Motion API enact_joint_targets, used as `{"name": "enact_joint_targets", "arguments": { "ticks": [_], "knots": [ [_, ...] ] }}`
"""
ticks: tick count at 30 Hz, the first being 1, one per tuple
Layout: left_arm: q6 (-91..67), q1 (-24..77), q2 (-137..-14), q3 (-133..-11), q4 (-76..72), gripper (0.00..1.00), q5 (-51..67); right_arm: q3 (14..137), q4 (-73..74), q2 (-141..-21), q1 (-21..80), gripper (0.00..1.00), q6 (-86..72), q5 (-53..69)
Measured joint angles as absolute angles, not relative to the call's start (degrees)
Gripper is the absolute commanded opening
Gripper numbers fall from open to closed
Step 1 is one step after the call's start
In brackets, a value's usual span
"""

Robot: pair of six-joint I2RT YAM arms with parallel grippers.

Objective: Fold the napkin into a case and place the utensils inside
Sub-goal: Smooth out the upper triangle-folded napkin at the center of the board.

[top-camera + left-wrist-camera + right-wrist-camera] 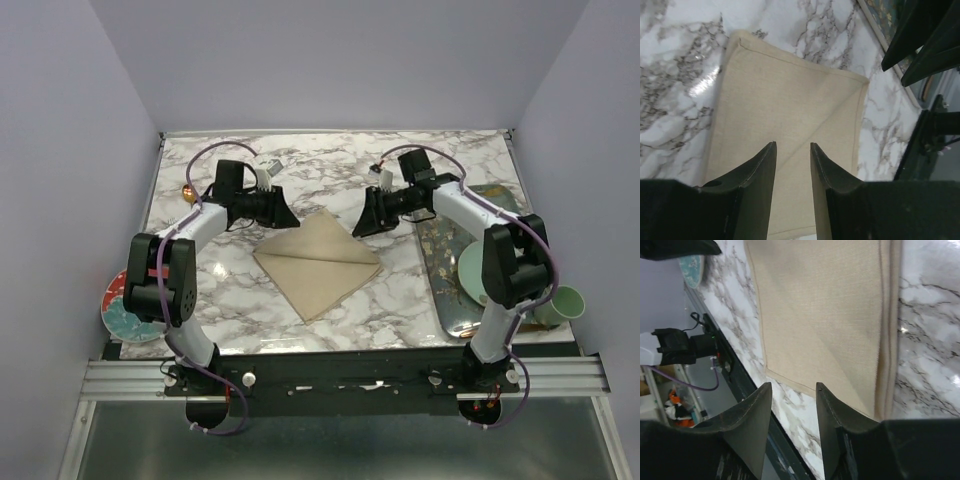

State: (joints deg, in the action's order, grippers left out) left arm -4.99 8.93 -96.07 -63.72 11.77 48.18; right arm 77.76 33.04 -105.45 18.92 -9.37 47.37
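Observation:
The beige napkin [318, 262] lies flat at the table's middle, folded, with a diagonal crease across its top layer. My left gripper [285, 212] hovers over its far left corner. In the left wrist view the jaws [792, 145] are open, and only the napkin [790, 95] shows between them. My right gripper [362, 222] hangs by the far right corner and is also open [793, 385], with the napkin [820, 305] and bare marble beyond it. A small shiny gold round thing [187, 192], perhaps the spoon's bowl, sits at the far left. I cannot make out the fork.
A teal and red plate [125, 305] overhangs the table's near left edge. On the right, a long patterned tray [445, 255] carries a pale green plate [472, 272], with a green cup [562, 303] beside it. Purple walls enclose the marble table [230, 300].

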Motion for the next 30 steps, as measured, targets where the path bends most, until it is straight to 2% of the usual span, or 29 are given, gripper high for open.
{"name": "enact_joint_targets", "arguments": {
  "ticks": [6, 14, 25, 30],
  "knots": [
    [-23.73, 8.91, -100.53, -55.44, -3.53, 0.52, 56.88, 76.20, 24.80, -107.90, 21.34, 0.49, -17.98, 52.23],
    [-44.07, 9.50, -107.50, -50.83, -24.10, 0.52, 60.53, 75.57, 11.00, -115.37, 25.23, 0.49, -30.15, 55.29],
    [-51.96, 8.93, -118.24, -50.13, -31.09, 0.53, 61.65, 69.38, 4.86, -121.16, 24.27, 0.47, -37.45, 54.92],
    [-52.25, 8.29, -118.30, -50.13, -30.65, 0.56, 62.50, 67.13, 4.25, -121.30, 22.57, 0.47, -39.97, 55.57]
  ]
}}
